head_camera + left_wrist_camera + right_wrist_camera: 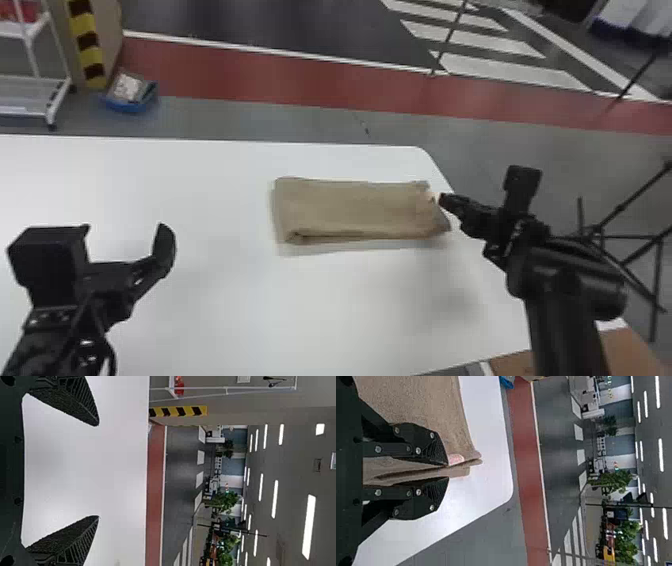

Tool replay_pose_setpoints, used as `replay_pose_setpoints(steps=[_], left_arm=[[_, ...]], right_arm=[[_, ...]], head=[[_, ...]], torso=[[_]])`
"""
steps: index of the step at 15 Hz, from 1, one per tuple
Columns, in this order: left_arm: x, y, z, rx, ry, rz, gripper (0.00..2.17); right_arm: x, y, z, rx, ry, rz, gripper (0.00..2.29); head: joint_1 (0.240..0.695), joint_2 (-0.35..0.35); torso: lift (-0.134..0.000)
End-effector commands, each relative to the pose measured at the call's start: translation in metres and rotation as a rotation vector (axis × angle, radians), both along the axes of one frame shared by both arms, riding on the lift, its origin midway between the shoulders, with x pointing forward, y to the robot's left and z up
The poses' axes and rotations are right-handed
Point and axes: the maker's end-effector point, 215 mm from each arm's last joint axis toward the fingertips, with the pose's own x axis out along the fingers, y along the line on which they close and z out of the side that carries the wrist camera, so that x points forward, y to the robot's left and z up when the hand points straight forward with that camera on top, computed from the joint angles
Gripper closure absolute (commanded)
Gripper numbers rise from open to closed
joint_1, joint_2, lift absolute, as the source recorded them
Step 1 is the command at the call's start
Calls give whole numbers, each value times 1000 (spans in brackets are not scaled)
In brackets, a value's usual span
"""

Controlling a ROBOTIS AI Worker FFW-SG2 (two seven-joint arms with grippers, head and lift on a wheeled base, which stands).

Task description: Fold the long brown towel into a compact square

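Brown towel point(350, 207) has one end near the right end effector point(442, 200).

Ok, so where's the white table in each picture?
Head view: the table stretches across the lower part, under the brown towel.
Left wrist view: between and beyond the fingers of the left gripper.
Right wrist view: under the towel and out past the right gripper.
Shared landmark: the red floor strip beyond it.

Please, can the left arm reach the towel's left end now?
Probably yes: the left gripper is open, and nothing seems to stand between it and that end of the towel. The right gripper is near the opposite end.
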Motion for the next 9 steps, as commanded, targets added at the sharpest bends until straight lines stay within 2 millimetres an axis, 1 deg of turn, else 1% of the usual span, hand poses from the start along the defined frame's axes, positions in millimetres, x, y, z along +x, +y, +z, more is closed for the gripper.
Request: replay_pose_setpoints(steps=[1,2,3,4,5,6,7,8,9], left_arm=[[0,-2,1,6,-4,-10,36],[2,-1,2,9,-6,-7,36],[4,-2,3,6,-12,-8,36],[8,-3,4,8,-17,-7,36],[12,-4,6,7,-21,-7,36],[17,-7,9,3,-31,-7,36],[21,-7,15,1,-54,-4,36],[22,-4,22,-1,-79,0,36],[22,0,22,2,-79,5,36]], right_arm=[[-5,-21,9,-53,-44,-30,49],[-9,-28,20,-61,-73,-45,49],[-11,-27,40,-77,-129,-47,49],[-14,-15,58,-83,-179,-33,49],[-17,2,65,-71,-201,12,110],[-17,32,71,-15,-229,98,576],[-17,62,68,42,-223,174,1325],[-20,96,53,102,-183,260,1986],[-19,129,51,116,-172,359,2169]], head=[[695,-342],[695,-350],[695,-350],[695,-350],[695,-350],[695,-350],[695,-350],[695,-346],[695,-303]], torso=[[-123],[-123],[-123],[-123],[-123],[-123],[-123],[-123],[-123]])
